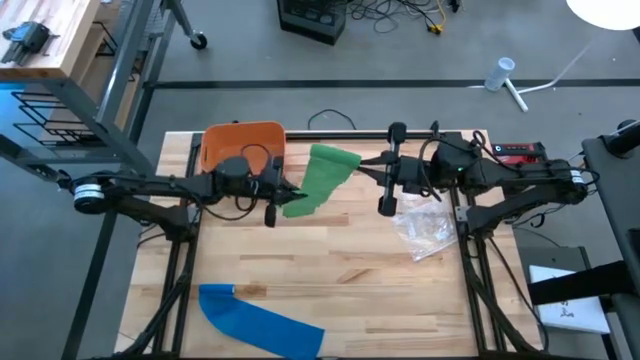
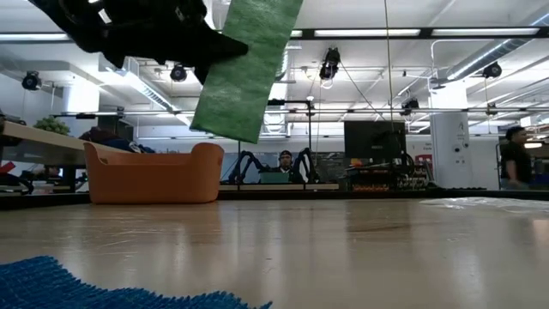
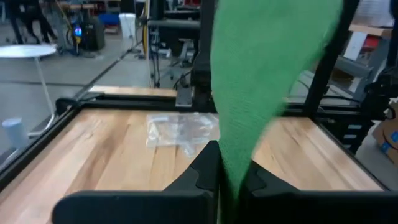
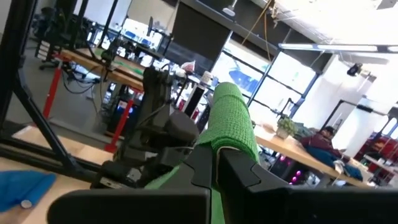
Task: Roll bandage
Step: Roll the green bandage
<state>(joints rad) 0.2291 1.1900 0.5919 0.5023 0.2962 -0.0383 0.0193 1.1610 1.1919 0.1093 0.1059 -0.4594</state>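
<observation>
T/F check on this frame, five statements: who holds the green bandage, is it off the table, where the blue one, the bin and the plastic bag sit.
1. Both tools hold the green bandage: the left tool is shut on one end, the right tool on the other. True.
2. The green bandage lies flat on the table. False: in the low view it hangs in the air, well above the wood.
3. The blue bandage sits inside the orange bin. False: it lies on the table at the near edge, far from the bin.
4. A clear plastic bag lies on the table under the right arm. True.
5. The orange bin stands at the table's right edge. False: it stands at the far edge, on the left arm's side.
</observation>
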